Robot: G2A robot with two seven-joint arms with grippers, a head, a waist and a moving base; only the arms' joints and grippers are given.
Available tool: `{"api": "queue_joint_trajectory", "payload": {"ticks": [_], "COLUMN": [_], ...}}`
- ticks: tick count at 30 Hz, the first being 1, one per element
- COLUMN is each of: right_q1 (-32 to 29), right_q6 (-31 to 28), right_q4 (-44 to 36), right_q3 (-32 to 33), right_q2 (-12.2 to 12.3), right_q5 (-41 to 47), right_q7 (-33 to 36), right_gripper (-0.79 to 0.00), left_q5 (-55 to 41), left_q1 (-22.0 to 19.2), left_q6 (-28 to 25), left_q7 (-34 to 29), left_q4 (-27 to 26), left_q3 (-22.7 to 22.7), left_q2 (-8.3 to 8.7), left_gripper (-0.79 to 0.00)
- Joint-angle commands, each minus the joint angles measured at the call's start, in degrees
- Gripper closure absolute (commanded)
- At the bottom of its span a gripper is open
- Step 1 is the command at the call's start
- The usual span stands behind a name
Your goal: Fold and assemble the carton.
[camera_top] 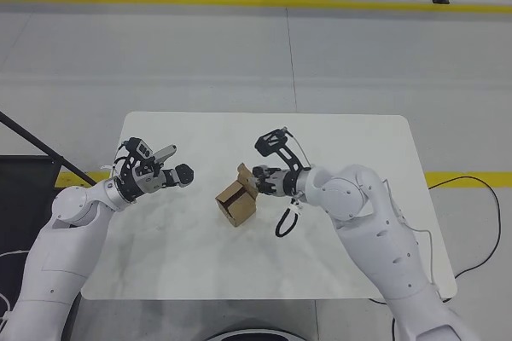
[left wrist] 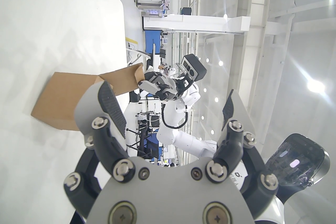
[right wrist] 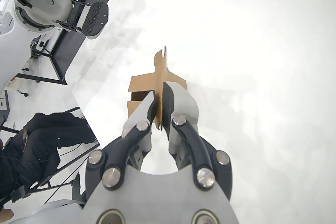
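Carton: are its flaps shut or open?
Open. On the carton, one flap stands up, pinched in the right gripper; other flaps lie spread, with the dark inside showing.

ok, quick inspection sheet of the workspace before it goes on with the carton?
Surface: white table with rounded corners.
Job's things: brown carton near the table's middle, top flaps open.
Clutter: nothing seen.
Hands: right hand shut on one raised flap of the carton; left hand open, apart from the carton, holding nothing.
Cables: black cable looped under the right wrist; floor cable beside the table.
Surroundings: grey floor with a yellow line.
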Motion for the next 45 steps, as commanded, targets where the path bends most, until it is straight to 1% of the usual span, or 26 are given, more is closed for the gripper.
{"api": "queue_joint_trajectory", "payload": {"ticks": [1,9,15,17,21,24,36,38,42,45], "right_q1": [0.0,-0.5,-1.0,-0.9,0.0,0.8,1.8,2.1,2.7,3.2], "right_q6": [-0.2,-1.0,-5.2,-7.0,-7.5,-9.1,-15.0,-14.9,-12.8,-12.0], "right_q4": [-0.2,-1.4,-2.2,-2.2,-1.3,-0.7,-0.8,-0.3,0.8,1.5], "right_q3": [-0.1,-0.3,-0.4,-0.7,-1.6,-2.6,-5.2,-5.5,-6.3,-6.9], "right_q2": [0.1,0.3,0.6,0.6,0.6,0.4,0.4,0.4,0.3,0.1], "right_q5": [0.0,0.1,2.3,3.4,4.2,5.7,9.1,9.3,8.4,8.1], "right_q7": [0.0,0.0,-0.3,0.1,0.7,1.1,1.3,1.5,0.3,-0.5], "right_gripper": [-0.785,-0.785,-0.785,-0.785,-0.785,-0.785,-0.785,-0.785,-0.785,-0.785], "left_q5": [0.0,0.0,0.0,0.5,1.0,1.1,1.3,1.3,1.8,2.9], "left_q1": [0.0,0.0,0.0,0.6,1.6,2.0,2.2,2.2,2.1,2.0], "left_q6": [0.0,0.0,0.0,0.1,0.6,0.8,1.4,1.5,1.8,2.0], "left_q7": [0.0,0.0,0.0,1.7,3.1,3.5,5.1,5.3,5.3,3.8], "left_q4": [0.0,0.0,0.0,-1.1,-2.8,-3.5,-3.9,-4.0,-4.0,-4.3], "left_q3": [0.0,0.0,0.0,0.2,-0.1,-0.3,-0.3,-0.2,0.0,0.7], "left_q2": [0.0,0.0,0.0,-0.05,-0.01,0.03,-0.08,-0.12,-0.14,-0.13], "left_gripper": [-0.785,-0.785,-0.785,-0.785,-0.785,-0.785,-0.785,-0.785,-0.785,-0.785]}}
